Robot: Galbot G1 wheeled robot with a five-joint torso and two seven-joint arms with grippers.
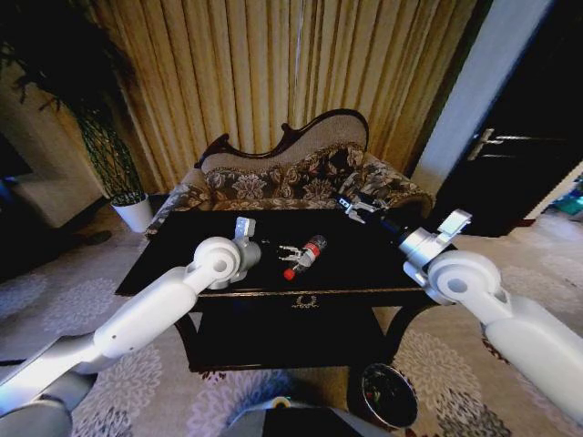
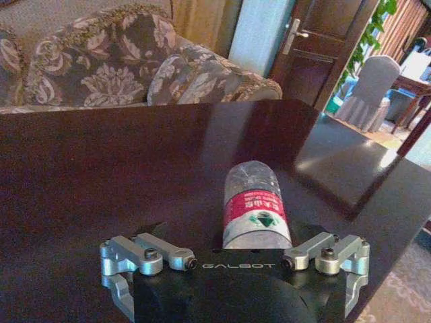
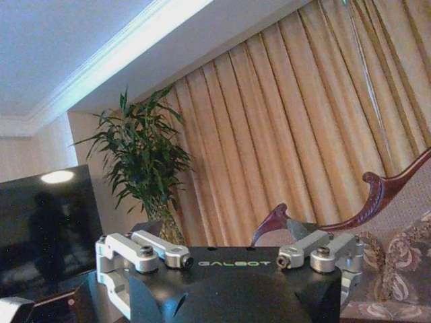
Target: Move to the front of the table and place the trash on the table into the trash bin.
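Left gripper [image 1: 290, 252], jaws spread, sits at bottle [image 1: 308, 254] cap end; bottle's long axis runs straight ahead; right gripper [image 1: 355, 207], open, farther off.

The worktop [image 1: 228, 273] is standing directly before the robot, with the sofa [image 1: 301, 177] sitting behind it and the curtains [image 1: 273, 73] hanging behind the sofa. The bottle [image 1: 306, 256] is lying on its side near the middle of the worktop. The left gripper [image 1: 290, 251] is sitting just left of the bottle, at its end. The right gripper [image 1: 353, 206] is hovering over the worktop's far right part, near the sofa. The trash bin [image 1: 390, 395] is standing on the floor, before the worktop's right front. A potted plant [image 1: 118, 173] is standing left of the sofa.
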